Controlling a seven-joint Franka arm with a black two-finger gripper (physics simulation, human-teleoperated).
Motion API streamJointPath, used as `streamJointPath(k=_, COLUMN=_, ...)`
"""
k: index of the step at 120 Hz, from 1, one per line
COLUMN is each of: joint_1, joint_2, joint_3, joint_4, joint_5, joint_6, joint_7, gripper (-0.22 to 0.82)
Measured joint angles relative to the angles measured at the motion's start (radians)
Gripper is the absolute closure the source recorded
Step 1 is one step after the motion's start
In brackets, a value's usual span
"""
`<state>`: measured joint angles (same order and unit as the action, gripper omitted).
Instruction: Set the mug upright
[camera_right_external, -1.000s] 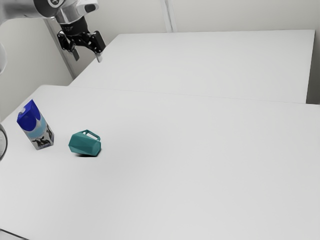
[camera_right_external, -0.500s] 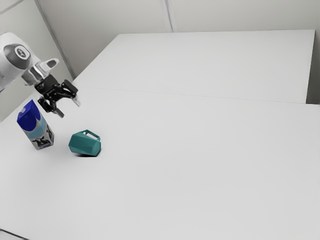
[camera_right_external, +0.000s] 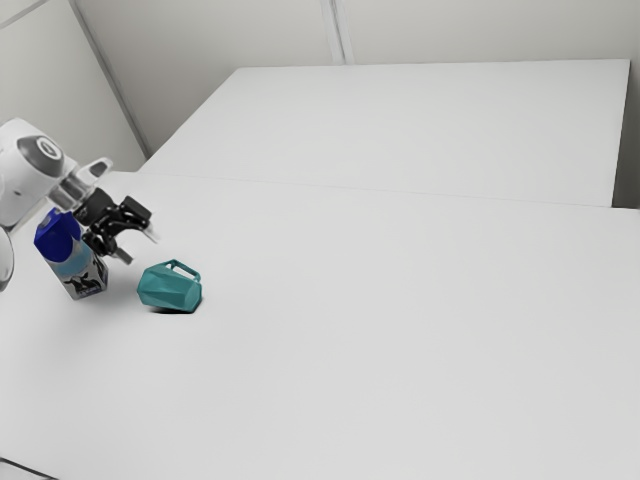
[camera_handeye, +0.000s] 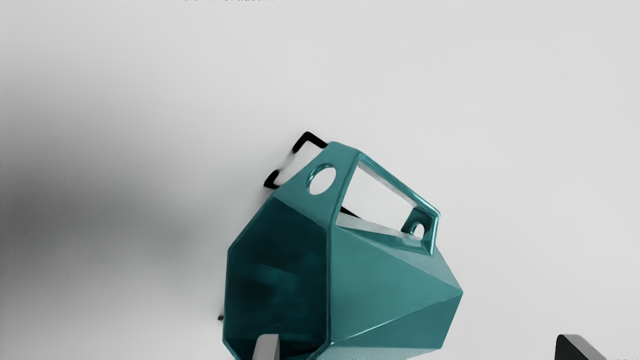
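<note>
The teal mug (camera_right_external: 170, 287) lay on its side on the white worktop (camera_right_external: 400, 330), just beside the blue-and-white carton (camera_right_external: 75, 265) and apart from it, so it was not upright. The claw (camera_right_external: 139, 248) hung above the worktop between the two, near the mug, with its fingers wide apart and nothing held between them. In the wrist view one fingertip overlapped the mug's open mouth (camera_handeye: 275, 280), while the other stood out beyond the base end. The faceted body (camera_handeye: 390, 290) looked hard and stiff, likely fairly light and hollow, perhaps ceramic or plastic; which, I could not tell. Its glossy flats would probably be slippery, and if it was ceramic, a knock could have chipped the rim (camera_handeye: 328, 280). The angled facets offered few parallel faces, so a pinch across a slanting one might have let it roll or squirt away. The handle (camera_handeye: 402, 189) rose from one side as an open, angular loop and seemed thin but rigid, though a hold there alone would have let the heavier body swing. The better hold appeared to be across the body close to the mouth, or on the wall with one finger inside, squeezed gently, leaving the base free to turn down onto the worktop.
</note>
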<state>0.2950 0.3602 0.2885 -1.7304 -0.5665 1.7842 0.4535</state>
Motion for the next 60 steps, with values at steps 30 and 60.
streamJointPath(k=30, joint_1=0.0, joint_2=0.034, joint_3=0.008, joint_4=-0.035, joint_5=-0.036, joint_6=0.015, joint_7=0.088, gripper=0.0)
streamJointPath(k=60, joint_1=0.0, joint_2=0.044, joint_3=0.027, joint_4=-0.073, joint_5=-0.125, joint_6=0.02, joint_7=0.179, gripper=0.0)
